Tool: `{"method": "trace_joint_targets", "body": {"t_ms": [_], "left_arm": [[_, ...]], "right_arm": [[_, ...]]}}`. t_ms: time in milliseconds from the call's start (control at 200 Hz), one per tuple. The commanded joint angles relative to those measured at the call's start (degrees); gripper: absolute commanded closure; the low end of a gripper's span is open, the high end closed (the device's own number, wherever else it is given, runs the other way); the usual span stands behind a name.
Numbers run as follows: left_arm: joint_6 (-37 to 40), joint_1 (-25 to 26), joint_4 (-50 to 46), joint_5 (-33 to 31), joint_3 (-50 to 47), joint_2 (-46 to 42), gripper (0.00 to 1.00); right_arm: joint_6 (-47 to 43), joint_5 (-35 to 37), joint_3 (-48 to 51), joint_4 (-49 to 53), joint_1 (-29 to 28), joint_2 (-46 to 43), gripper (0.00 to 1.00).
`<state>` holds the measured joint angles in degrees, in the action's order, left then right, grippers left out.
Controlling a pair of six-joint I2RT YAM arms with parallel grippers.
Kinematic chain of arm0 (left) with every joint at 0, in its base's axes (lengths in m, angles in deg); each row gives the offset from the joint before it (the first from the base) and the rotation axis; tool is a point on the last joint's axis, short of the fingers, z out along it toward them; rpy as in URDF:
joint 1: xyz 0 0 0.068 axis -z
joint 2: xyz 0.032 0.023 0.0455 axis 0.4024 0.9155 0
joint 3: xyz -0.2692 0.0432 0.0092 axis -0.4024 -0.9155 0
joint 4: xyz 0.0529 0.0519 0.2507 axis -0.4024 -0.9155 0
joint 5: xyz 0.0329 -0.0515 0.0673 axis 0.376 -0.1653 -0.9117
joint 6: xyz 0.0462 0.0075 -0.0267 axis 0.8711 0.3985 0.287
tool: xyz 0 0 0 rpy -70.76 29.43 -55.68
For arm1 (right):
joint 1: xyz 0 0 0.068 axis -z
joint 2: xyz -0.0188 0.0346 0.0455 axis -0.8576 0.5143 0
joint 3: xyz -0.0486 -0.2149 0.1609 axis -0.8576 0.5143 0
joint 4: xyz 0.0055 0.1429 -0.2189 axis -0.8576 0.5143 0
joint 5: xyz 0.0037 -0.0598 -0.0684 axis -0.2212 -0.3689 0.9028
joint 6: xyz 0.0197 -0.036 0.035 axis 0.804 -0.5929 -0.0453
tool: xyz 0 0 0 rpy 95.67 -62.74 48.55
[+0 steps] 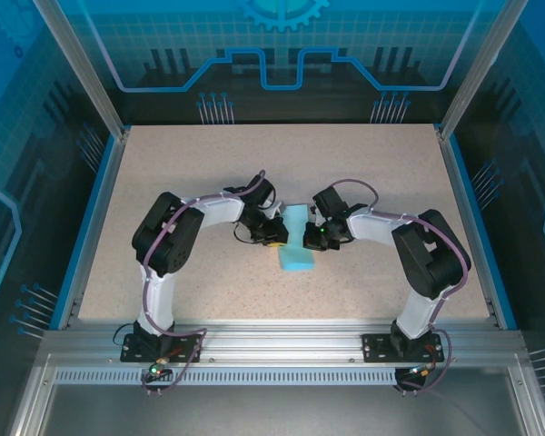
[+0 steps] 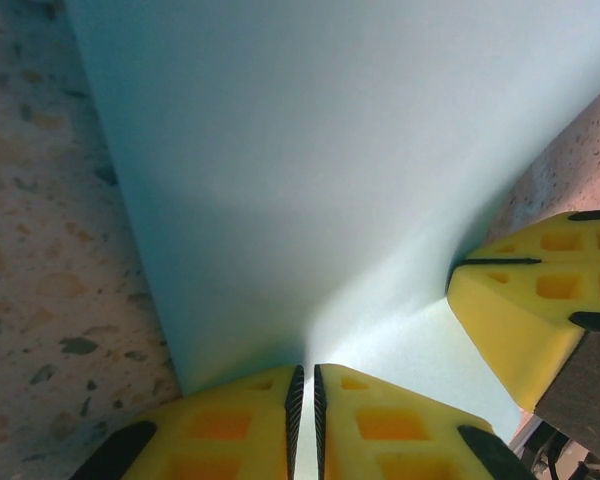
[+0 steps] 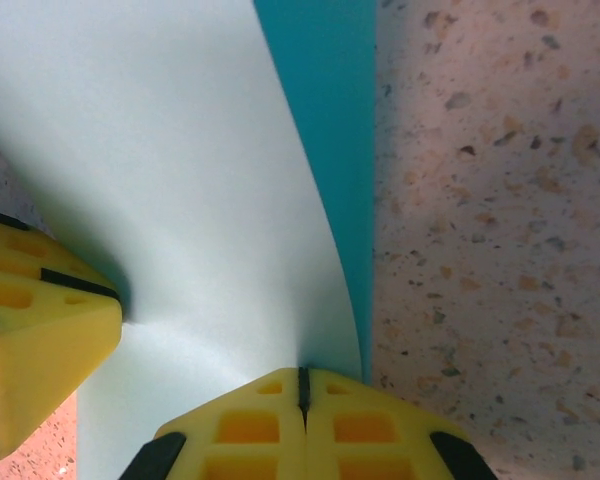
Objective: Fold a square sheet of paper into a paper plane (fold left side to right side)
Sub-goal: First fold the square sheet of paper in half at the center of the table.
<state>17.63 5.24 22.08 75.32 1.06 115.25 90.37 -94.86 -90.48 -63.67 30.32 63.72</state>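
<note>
Pinching the square sheet of paper (image 1: 298,243) from both sides, the two grippers meet near the middle of the table (image 1: 209,154).

Left gripper (image 2: 305,378): yellow fingers (image 2: 220,430) drawn almost together with only a hairline slit between them. The sheet's pale edge is caught in that slit.

Right gripper (image 3: 302,376): tips pressed tight, seam closed, nipping the paper where its curved edge runs down to them. In each wrist view the other arm's yellow finger sits just beside, touching the same sheet.

Paper: seen from above, it is a narrow band. Its long axis runs from the table's far edge toward the near edge, roughly square to both. Which end leads cannot be told. The near end looks a little wider than the far end. The pale upper layer is lifted and bowed between the two grips. The right wrist view shows a darker blue layer (image 3: 325,100) along its right side, lying on the speckled top.

Edges: the sheet's left long edge runs straight against the table in the left wrist view. The grips sit about midway along the band, one on each long side.

Room: speckled surface stretches from the paper to the far edge and to the left and right edges. The arms' elbows stand over the left and right halves.
</note>
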Motion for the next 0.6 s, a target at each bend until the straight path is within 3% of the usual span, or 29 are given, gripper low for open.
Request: {"method": "trace_joint_targets", "body": {"t_ms": [0, 365, 595], "left_arm": [[0.93, -1.68, -2.40, -2.25, -2.89, -1.42, 0.84], [1.12, -4.81, -0.25, -2.19, -7.26, -5.02, 0.84], [-0.90, -4.56, 5.92, 0.52, -9.48, -10.32, 0.84]], "right_arm": [[-1.04, 3.35, 1.53, 5.84, -0.36, 3.47, 0.94], [-1.11, 3.09, 1.97, 5.72, 0.00, 3.14, 0.95], [-0.95, 2.33, 1.79, 4.96, -0.10, 3.26, 0.95]]}}
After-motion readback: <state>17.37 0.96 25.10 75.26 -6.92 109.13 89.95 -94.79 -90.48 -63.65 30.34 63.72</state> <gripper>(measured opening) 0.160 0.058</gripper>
